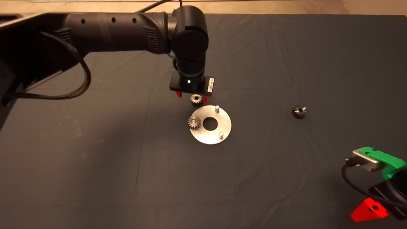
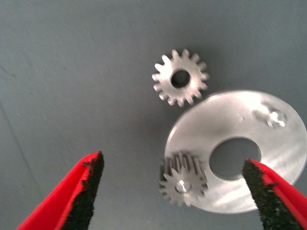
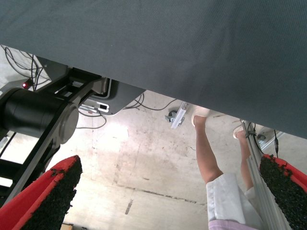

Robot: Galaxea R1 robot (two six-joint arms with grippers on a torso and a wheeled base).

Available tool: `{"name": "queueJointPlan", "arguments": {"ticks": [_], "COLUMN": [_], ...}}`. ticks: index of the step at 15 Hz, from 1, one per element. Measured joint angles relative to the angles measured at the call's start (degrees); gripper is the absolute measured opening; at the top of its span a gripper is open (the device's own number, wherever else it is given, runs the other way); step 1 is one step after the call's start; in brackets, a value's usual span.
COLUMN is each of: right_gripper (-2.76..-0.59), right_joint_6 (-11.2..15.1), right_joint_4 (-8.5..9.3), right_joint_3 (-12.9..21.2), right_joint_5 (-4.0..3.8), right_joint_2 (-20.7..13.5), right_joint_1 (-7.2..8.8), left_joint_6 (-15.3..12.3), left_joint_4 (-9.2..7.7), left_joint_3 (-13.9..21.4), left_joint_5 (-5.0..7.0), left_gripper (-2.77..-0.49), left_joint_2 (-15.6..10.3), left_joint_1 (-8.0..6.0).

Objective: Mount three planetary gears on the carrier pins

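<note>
The left pincer, fingers spread apart, hovers over a loose gear: small, hard, likely slippery steel, best pinched across its toothed rim.

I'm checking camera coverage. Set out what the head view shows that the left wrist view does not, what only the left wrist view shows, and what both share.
Only the head view shows the third gear lying alone on the mat towards the right, the pin on the disc's near side, the left arm, and the right gripper parked at the lower right.

No object shows only in the left wrist view; both views show the left gripper open, its fingers spread wide.

Both show the disc, one gear seated on a pin, a loose gear beside the disc, and one bare pin.
</note>
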Motion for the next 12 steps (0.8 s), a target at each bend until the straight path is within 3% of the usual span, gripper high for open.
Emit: {"name": "queueJointPlan", "arguments": {"ticks": [6, 12], "right_gripper": [-0.61, -0.61], "right_joint_6": [0.0, 0.0], "right_joint_4": [0.0, 0.01], "right_joint_3": [0.0, 0.0], "right_joint_5": [0.0, 0.0], "right_joint_2": [0.11, 0.29], "right_joint_1": [0.0, 0.0], "left_joint_6": [3.41, 4.82], "left_joint_4": [0.0, -0.02], "left_joint_3": [-6.43, -10.89], "left_joint_5": [0.01, 0.01], "left_gripper": [-1.22, -1.22], "left_joint_2": [2.54, 3.89], "left_joint_1": [0.0, 0.02]}}
